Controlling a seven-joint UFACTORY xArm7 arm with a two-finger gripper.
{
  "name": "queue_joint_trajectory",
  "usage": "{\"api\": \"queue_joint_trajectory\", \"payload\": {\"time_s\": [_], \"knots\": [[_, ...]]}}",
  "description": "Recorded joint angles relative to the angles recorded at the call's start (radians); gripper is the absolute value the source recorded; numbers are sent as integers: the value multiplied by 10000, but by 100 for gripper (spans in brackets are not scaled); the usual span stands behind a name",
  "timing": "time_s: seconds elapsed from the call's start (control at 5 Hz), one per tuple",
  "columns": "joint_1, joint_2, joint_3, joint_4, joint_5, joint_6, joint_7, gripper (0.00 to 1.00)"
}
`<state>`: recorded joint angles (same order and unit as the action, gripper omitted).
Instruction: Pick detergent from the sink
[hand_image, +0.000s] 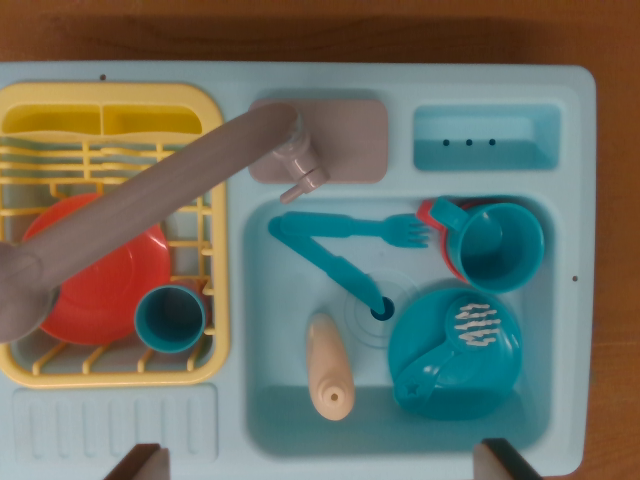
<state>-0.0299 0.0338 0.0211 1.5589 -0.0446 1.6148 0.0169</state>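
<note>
The detergent is a small peach-coloured bottle lying on its side in the light blue sink basin, towards the basin's near left, with its cap end pointing at the bottom edge. My gripper is open. Only its two dark fingertips show, at the bottom edge of the wrist view, spread wide on either side of the bottle and above it. Nothing is between them.
The basin also holds a teal fork, a teal knife, a teal cup over a red one, and a teal dish. The grey faucet reaches over the yellow rack, which holds a red plate and a teal cup.
</note>
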Motion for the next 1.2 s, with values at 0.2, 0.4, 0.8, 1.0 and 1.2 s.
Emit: {"api": "queue_joint_trajectory", "payload": {"time_s": [0.2, 0.4, 0.8, 1.0, 1.2], "knots": [[-3, 1, -8, -78, 7, -79, -19, 0], [-3, 1, -8, -78, 7, -79, -19, 0], [-9, 2, -23, -223, 21, -225, -53, 0], [-17, 3, -42, -416, 39, -421, -100, 0], [-17, 3, -42, -416, 39, -421, -100, 0]]}}
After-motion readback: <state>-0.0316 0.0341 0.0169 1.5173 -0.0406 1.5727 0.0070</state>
